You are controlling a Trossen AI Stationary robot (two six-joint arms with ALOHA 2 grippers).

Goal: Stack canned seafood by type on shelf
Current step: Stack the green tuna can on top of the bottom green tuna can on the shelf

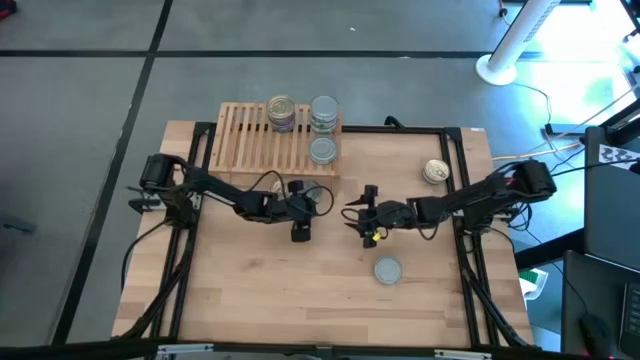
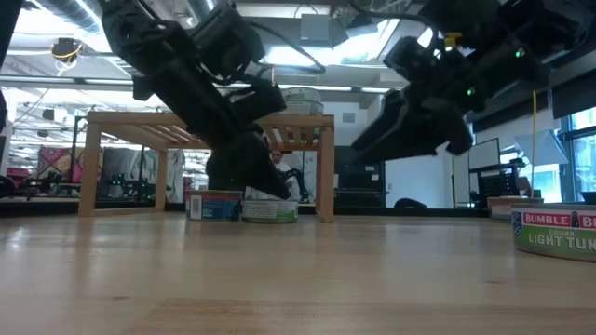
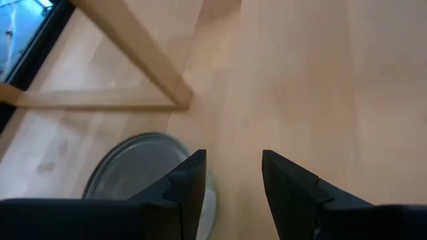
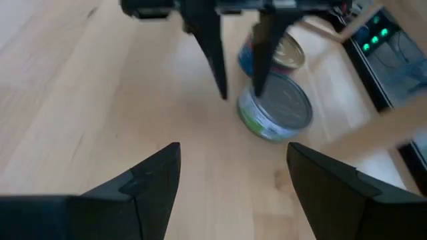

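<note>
Cans are being sorted onto the slatted shelf (image 1: 262,145), which stands at the table's (image 1: 300,300) far edge and carries a gold-topped stack (image 1: 282,112) and a silver-topped stack (image 1: 324,112). Loose tins wait: two by the shelf's front (image 1: 322,150), one gold (image 1: 435,171) and one silver (image 1: 387,269) on the right. The left gripper (image 1: 301,226) and right gripper (image 1: 366,218) both hang mid-table, fingers spread, holding nothing. A pick-up seems next, needing a descent over a tin.
</note>
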